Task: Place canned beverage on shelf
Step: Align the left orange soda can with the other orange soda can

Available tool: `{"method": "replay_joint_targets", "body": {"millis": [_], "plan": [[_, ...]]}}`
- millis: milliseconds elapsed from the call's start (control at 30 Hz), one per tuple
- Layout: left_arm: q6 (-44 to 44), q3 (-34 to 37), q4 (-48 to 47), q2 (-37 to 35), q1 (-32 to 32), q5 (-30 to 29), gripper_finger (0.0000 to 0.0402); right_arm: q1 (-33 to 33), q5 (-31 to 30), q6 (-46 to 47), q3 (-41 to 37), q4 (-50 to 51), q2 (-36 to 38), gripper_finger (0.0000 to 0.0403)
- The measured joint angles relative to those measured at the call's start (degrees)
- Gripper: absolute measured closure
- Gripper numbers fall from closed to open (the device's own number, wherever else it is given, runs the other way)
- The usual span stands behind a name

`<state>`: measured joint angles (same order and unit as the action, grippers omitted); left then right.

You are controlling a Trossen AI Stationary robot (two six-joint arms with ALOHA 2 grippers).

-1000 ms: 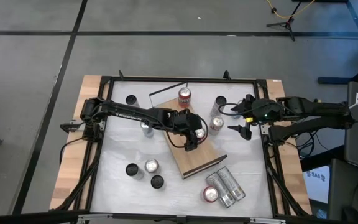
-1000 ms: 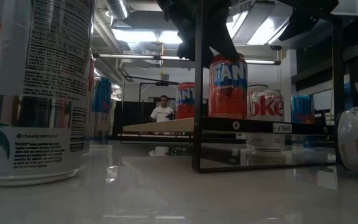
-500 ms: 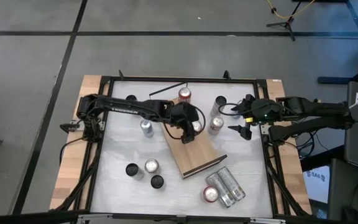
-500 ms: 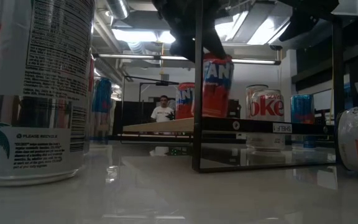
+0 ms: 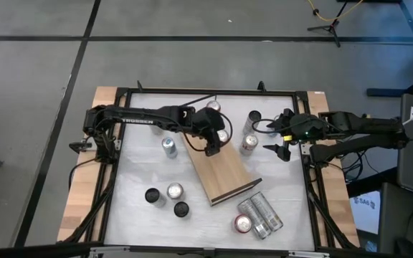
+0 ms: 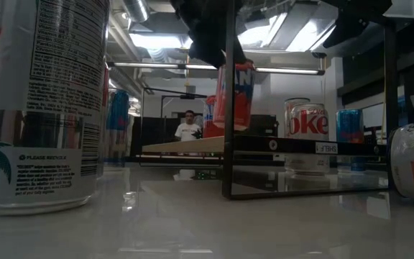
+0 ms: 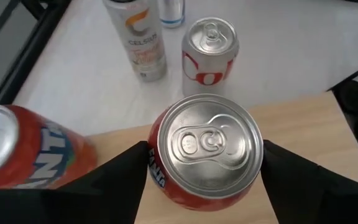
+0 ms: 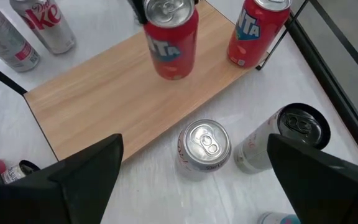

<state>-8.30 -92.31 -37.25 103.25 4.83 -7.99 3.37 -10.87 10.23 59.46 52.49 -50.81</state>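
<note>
In the high view, the shelf point(image 5: 220, 168) lies slantwise mid-table; one can point(image 5: 213, 108) stands at its upper end, another point(image 5: 222, 136) just below it, held above the board.

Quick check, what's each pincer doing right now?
Left pincer: closed on the red Fanta can, carried above the shelf.
Right pincer: open, empty, waiting at the table's right side.
</note>
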Motion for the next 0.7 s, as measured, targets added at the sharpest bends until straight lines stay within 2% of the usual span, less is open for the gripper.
{"method": "replay_joint_targets", "body": {"millis": [267, 700], "plan": [[-0.02, -0.07, -0.94, -0.86, 0.81, -0.13, 0.0132, -0.01, 0.02, 0.01, 0.0, 0.02, 0.02, 0.001], [-2.07, 1.99, -0.75, -0.77, 0.64, -0.35, 0.0156, -0.01, 0.0, 0.0, 0.0, 0.01, 0.02, 0.001]]}}
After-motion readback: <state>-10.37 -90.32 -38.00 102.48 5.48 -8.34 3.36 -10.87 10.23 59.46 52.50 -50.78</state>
